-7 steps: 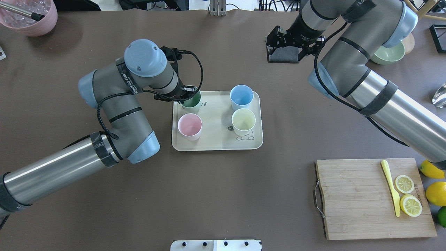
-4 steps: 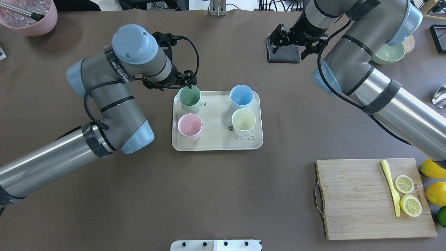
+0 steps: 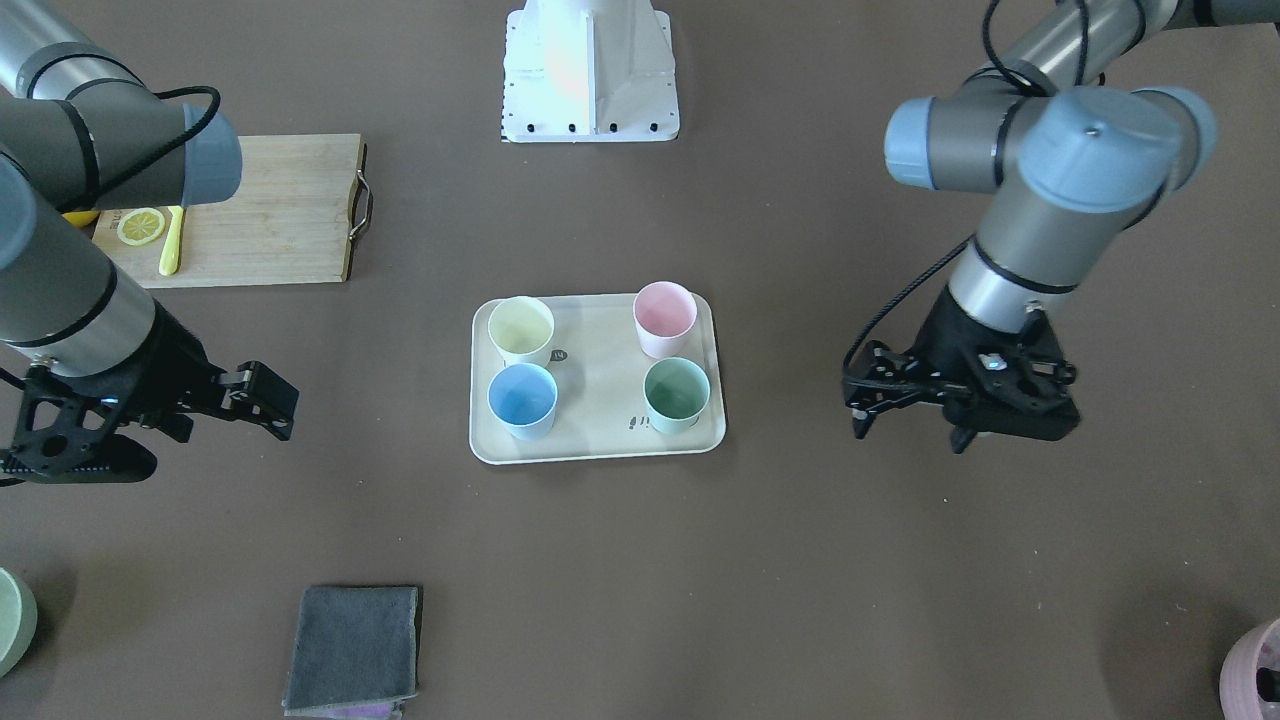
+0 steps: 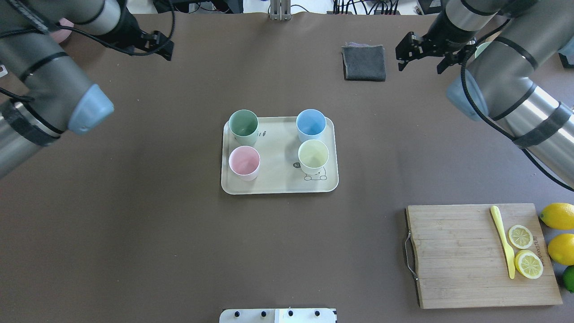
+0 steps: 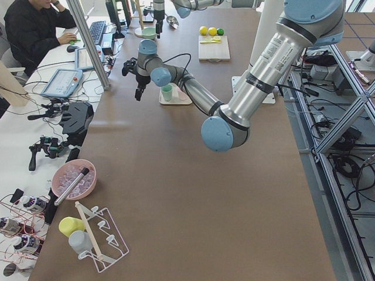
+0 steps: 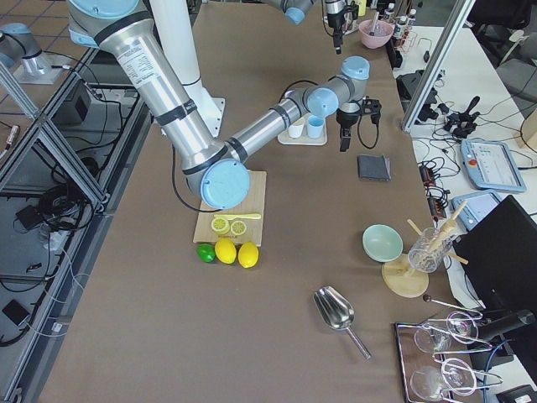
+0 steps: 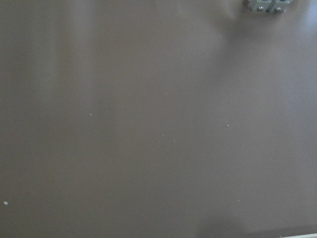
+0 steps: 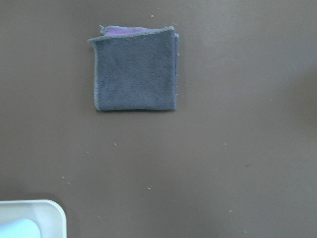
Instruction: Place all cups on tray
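All four cups (image 4: 243, 123) are standing upright on the tray (image 4: 278, 152), so the left gripper (image 3: 910, 432) and right gripper (image 4: 420, 65) are hanging spread and empty, far off to either side.

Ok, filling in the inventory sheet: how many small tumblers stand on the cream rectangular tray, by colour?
Mint green matte tumbler: 1
Pink matte tumbler: 1
Light blue matte tumbler: 1
Pale yellow matte tumbler: 1
Total on the cream rectangular tray: 4
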Controlling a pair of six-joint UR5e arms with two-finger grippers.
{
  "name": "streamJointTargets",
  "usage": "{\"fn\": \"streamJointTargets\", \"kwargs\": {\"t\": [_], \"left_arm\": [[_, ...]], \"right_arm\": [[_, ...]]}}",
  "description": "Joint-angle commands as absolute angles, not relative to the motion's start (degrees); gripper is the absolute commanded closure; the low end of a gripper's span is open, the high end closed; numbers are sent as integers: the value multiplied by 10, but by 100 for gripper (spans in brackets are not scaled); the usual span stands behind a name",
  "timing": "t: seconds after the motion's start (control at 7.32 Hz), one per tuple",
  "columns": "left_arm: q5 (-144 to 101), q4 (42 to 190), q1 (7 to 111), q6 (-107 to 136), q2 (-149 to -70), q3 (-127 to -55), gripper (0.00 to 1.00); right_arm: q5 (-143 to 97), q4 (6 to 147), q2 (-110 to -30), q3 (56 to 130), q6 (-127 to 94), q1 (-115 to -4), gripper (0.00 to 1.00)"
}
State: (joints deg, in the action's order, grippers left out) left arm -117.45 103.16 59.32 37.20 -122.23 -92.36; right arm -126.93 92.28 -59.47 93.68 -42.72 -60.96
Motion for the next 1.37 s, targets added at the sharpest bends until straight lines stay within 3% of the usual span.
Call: {"fn": "streamJointTargets", "kwargs": {"t": [0.0,0.27,0.55,1.23], "left_arm": [[-1207,1031,691,236,-1145,-938,2],[-1216,1047,719,236,-1083,-939,2],[-1248,1045,769,219,-1017,-927,2],[-1302,1024,855,136,-991,-888,2]], "right_arm": [[-1310,947,-695,953,-255,-690,0],[-1316,947,-770,930,-111,-782,0],[-1310,947,-781,868,-8,-837,0],[-1314,940,-838,860,69,-885,0]]}}
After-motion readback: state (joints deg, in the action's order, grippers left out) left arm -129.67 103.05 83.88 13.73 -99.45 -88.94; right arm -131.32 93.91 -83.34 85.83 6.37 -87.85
